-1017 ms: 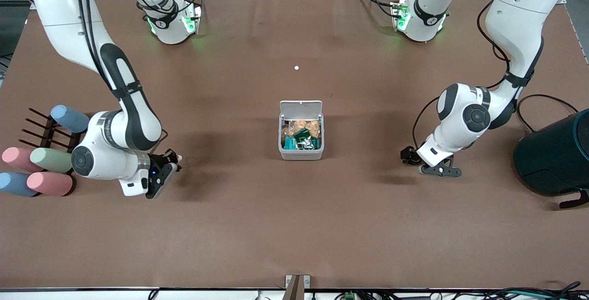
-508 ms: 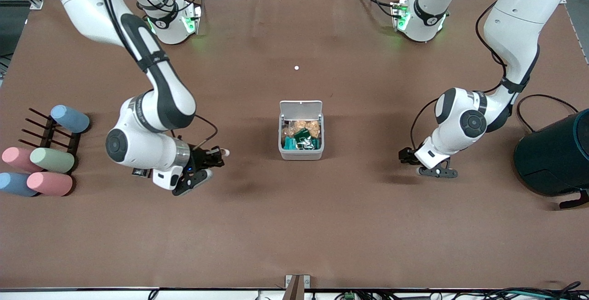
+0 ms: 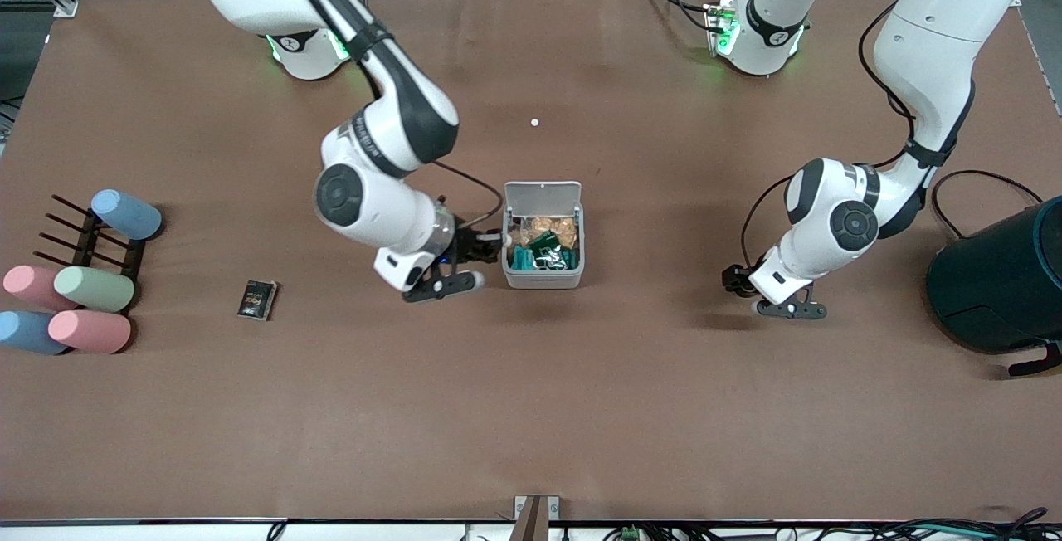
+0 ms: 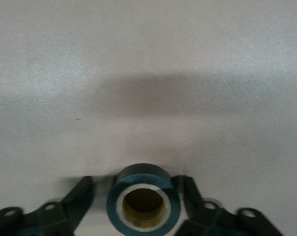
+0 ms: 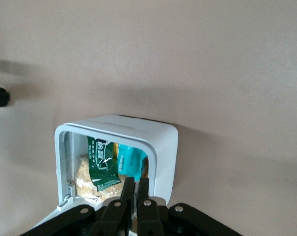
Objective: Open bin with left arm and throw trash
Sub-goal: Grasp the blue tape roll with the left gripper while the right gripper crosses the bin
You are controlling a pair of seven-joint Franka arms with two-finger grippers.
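The white-grey bin (image 3: 543,280) stands mid-table with its lid (image 3: 543,192) up. It holds tan, green and teal wrappers. In the right wrist view the bin (image 5: 138,129) is seen from above. My right gripper (image 3: 489,244) is shut on a pale scrap (image 3: 503,236) over the bin's rim toward the right arm's end. Its own view shows it (image 5: 137,184) shut. My left gripper (image 3: 734,282) is low at the table toward the left arm's end. It (image 4: 134,187) is open, its fingers on either side of the dark tape ring (image 4: 141,173). The black packet (image 3: 257,299) lies toward the right arm's end.
Pastel cylinders (image 3: 83,288) on a dark rack stand at the right arm's end of the table. A big dark teal cylinder (image 3: 1004,275) stands at the left arm's end. A small white dot (image 3: 533,122) lies farther from the front camera than the bin.
My right arm has swung from beside the pastel cylinders to the bin with the pale scrap, uncovering the black packet. The left arm has hardly moved.
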